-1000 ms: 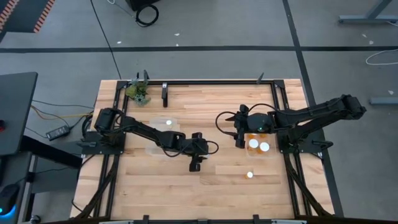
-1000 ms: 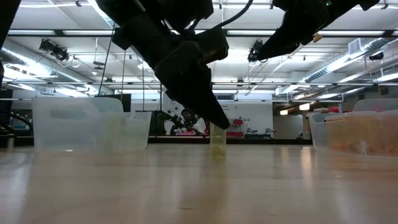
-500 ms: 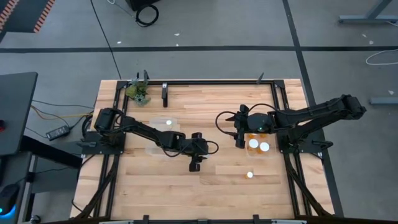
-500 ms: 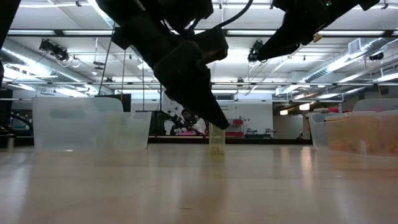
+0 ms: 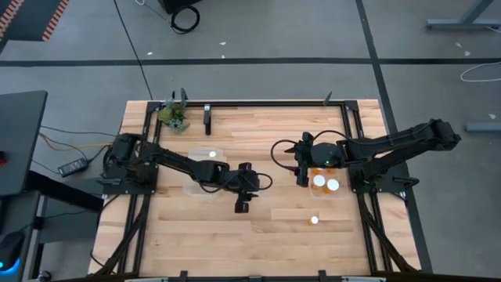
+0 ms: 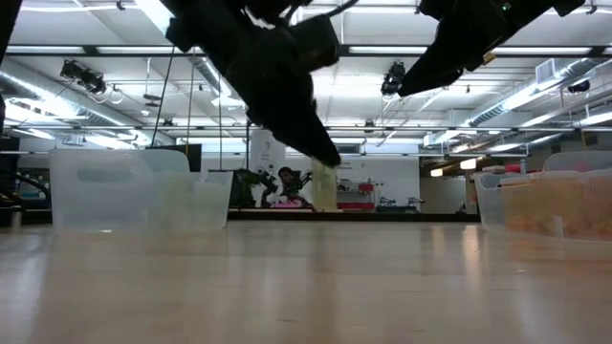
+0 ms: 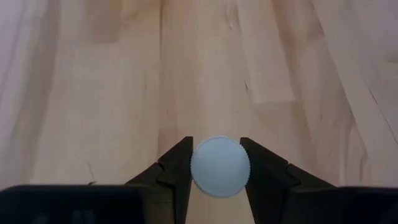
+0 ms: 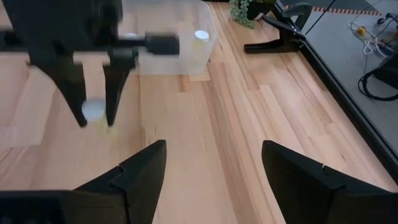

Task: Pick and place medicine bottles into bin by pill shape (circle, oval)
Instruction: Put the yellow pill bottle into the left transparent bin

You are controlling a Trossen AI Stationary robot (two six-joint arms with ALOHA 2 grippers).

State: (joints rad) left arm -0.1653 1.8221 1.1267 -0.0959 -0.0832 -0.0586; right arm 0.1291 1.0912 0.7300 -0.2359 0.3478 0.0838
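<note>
The left gripper is clamping a white-capped bottle between its fingers, holding it clear of the table, near the middle and toward the front edge. The right gripper is hanging with its jaws spread wide and empty beside the right bin, where two bottles are lying. Another bottle is standing on the table in front of that bin. The left bin is holding at least two bottles.
</note>
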